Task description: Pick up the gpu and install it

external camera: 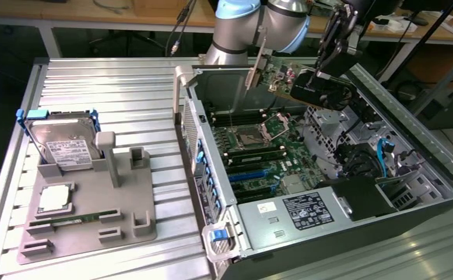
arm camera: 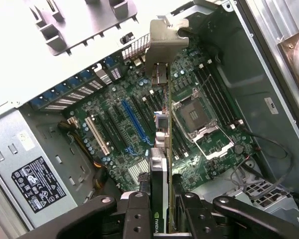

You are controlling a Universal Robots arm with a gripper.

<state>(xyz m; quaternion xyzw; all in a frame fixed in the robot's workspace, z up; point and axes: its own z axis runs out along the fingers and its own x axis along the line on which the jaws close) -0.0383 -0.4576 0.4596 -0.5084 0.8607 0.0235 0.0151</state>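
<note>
Over the case (external camera: 226,87) and its motherboard (external camera: 265,157), the claw (arm camera: 163,205) clamps the gpu (arm camera: 159,149), seemingly unseated.

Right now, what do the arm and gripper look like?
Arm: thick silver-grey cylindrical joints with a light-blue end cap. Gripper: matte black, with jointed linkage fingers and round pivot bolts visible in the wrist view.

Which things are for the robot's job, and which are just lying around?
For the job: gpu, gripped by the end effector; computer case; motherboard.
Lying about: hard drive; memory stick; grey holder tray.
</note>
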